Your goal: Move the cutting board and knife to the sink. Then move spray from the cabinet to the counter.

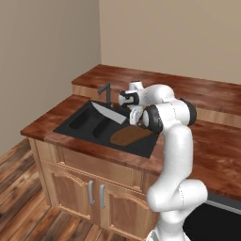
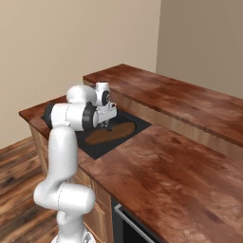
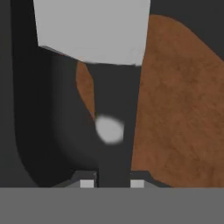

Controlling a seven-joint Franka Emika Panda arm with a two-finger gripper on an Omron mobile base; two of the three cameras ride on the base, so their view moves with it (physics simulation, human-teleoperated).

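Holding the knife by its black handle, my gripper was pinched on it above the sink. The silver blade stretched out over the dividing wall between the basins. The cutting board lay slanted in the right basin below, just beside my fingers.
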